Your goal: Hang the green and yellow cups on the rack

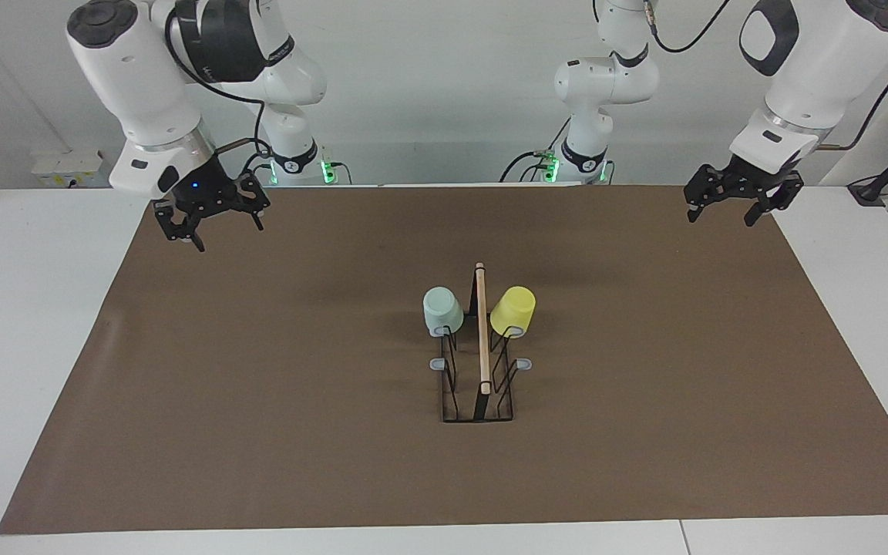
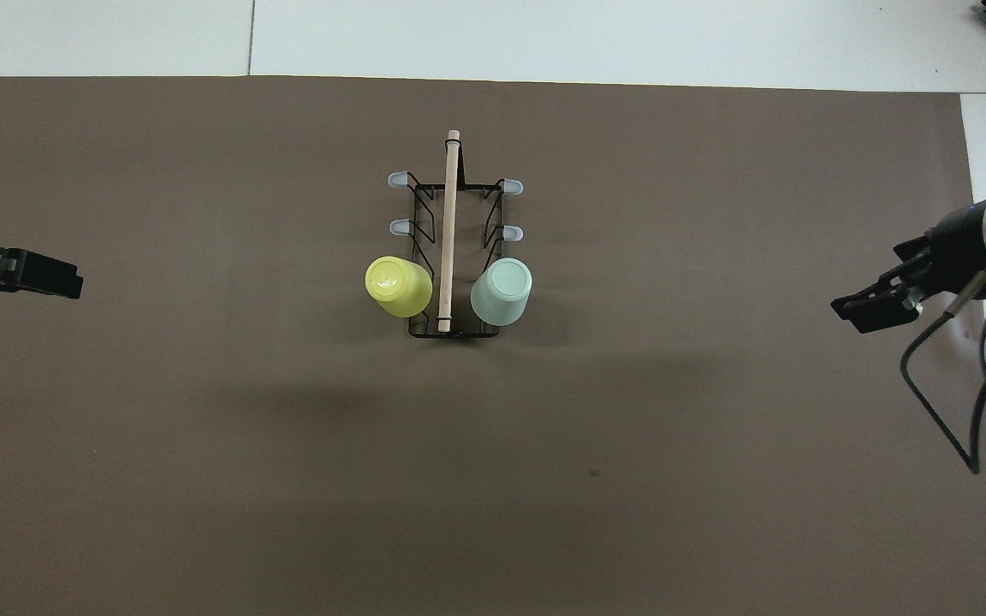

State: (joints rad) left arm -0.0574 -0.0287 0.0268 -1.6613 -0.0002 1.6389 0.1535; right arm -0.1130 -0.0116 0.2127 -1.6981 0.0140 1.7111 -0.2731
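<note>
Both pincers hang empty over the brown mat (image 1: 259,432), with nothing between their fingers. My left pincer (image 1: 724,210) is spread wide above the mat's edge at my left arm's end of the surface (image 1: 860,308); in the overhead view only its dark tip (image 2: 22,275) shows at the picture's border. My right pincer (image 1: 209,223) is also spread apart, hovering above the mat's side edge at my right arm's end, and from above it (image 2: 874,308) appears at the border there.

Well apart from both, mid-mat, stands the rack (image 1: 477,385), its wooden rod (image 2: 448,231) running away from me along the top. On the pair of prongs nearest to me sit the two cups, upside down, bottoms up. My green cup (image 1: 442,310) hangs on the prong toward my right arm's end, my yellow cup (image 1: 512,311) on the one toward my left arm's end, with the rod between them. Four grey-tipped prongs (image 2: 510,186) farther from me stand bare.
</note>
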